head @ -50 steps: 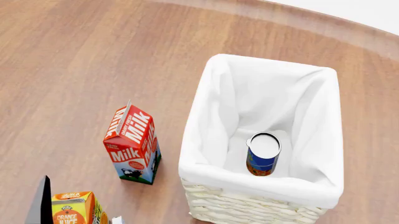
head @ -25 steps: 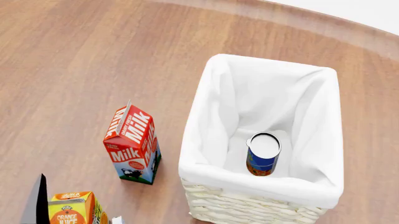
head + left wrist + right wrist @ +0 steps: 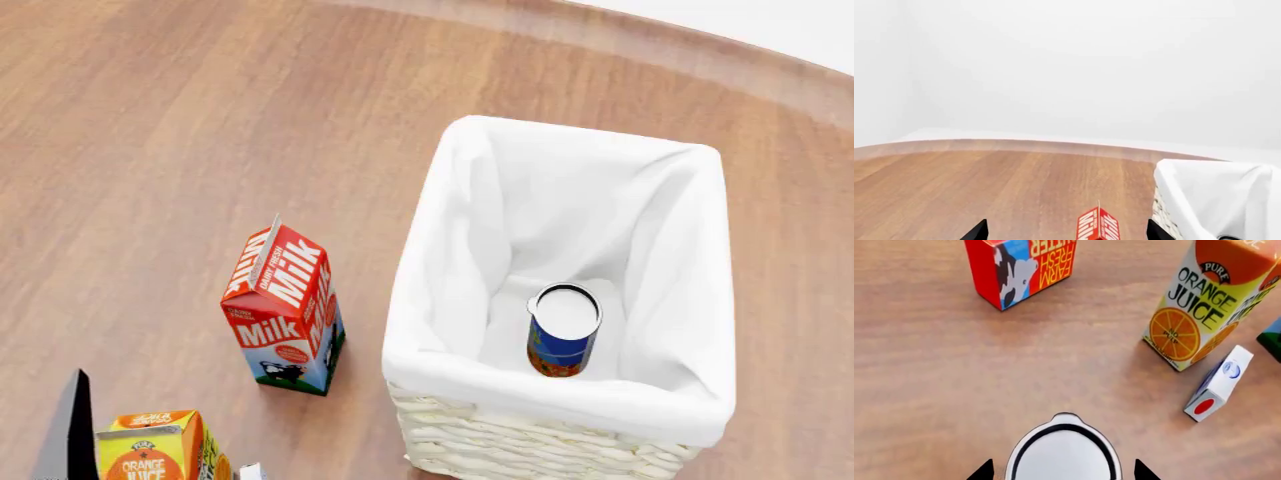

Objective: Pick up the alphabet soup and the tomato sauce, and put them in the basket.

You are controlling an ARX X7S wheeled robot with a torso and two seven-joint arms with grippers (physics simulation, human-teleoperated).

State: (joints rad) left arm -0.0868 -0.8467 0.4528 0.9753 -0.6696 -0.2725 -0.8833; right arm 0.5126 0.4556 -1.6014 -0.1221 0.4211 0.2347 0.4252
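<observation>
Left wrist view: left end effector (image 3: 1066,235) spread open above the worktop (image 3: 987,180), basket (image 3: 1214,200) off to one side. Head view: alphabet soup (image 3: 562,330) upright inside the basket. Right wrist view: silver-white can top (image 3: 1063,457) between right end effector (image 3: 1063,471) tips; closed or not, cannot tell.

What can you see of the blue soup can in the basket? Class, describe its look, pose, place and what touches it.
The alphabet soup is a small cylindrical can with a blue label, a yellow-orange picture low on its side and a silver-white top. It stands upright inside the basket, on the white cloth liner near the basket's front end, closest to the camera. No gripper touches it. Its base is hidden behind the front rim.
</observation>
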